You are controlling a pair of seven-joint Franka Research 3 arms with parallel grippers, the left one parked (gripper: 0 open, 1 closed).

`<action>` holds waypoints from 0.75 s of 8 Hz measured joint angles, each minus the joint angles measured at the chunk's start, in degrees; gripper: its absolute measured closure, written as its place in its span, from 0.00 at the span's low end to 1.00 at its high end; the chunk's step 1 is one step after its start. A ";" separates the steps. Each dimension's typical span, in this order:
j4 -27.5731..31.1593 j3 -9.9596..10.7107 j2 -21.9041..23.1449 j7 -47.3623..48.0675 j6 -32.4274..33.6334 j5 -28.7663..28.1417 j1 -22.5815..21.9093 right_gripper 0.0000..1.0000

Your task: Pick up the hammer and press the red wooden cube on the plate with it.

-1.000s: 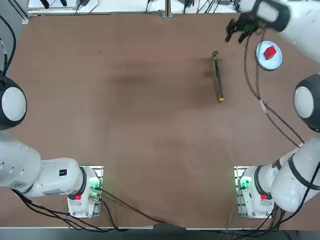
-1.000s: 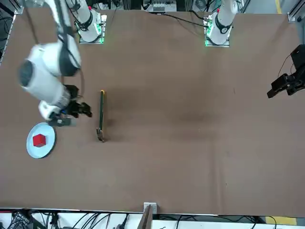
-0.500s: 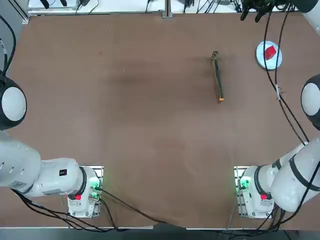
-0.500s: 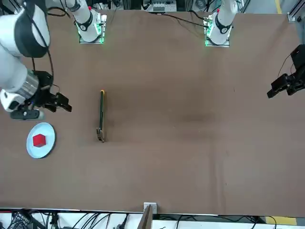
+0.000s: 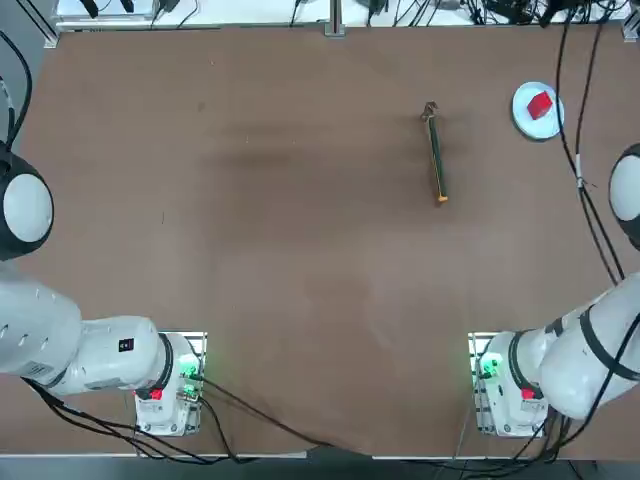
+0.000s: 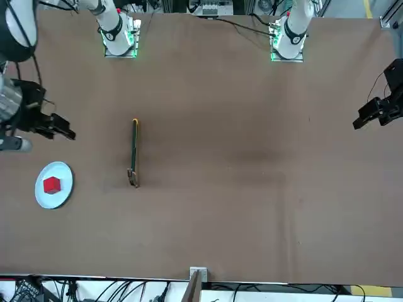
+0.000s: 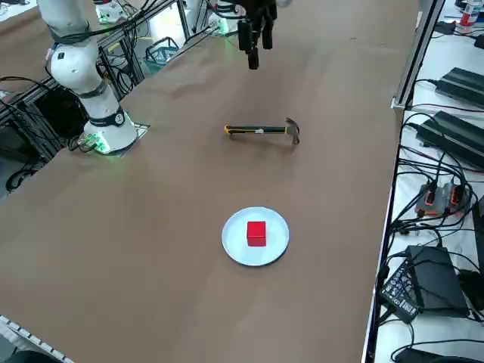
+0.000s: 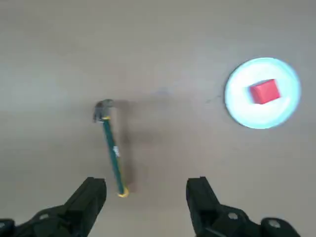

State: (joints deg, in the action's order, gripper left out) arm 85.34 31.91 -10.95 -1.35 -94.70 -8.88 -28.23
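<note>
The right pincer (image 8: 145,197) is hanging high above the counter (image 5: 300,250) with its fingers (image 8: 89,197) spread wide and nothing between them. The hammer (image 5: 435,152) is lying flat on the counter, well apart from the plate (image 5: 522,117), on which the red wooden cube (image 5: 541,104) is sitting. The step in hand is drawing the empty pincer up and away from the hammer; for a pick-up, the pincer is best lowered over the middle of the thin handle, fingers straddling it crosswise, and closed only once both are reaching counter level; gripping near the head would likely be leaving the tool unbalanced for pressing. Count in view: one hammer, one plate, one cube, two pincers.
</note>
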 joint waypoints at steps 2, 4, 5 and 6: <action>0.24 -13.42 2.86 0.05 1.56 3.38 12.40 0.00; 2.18 -21.81 5.71 0.05 2.15 4.45 21.07 0.00; 3.70 -25.40 7.33 0.11 2.21 5.55 24.58 0.00; 5.22 -28.28 8.92 0.63 2.24 6.47 27.13 0.00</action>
State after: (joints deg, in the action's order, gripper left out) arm 90.56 3.64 -2.03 -0.72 -92.46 -2.41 -1.10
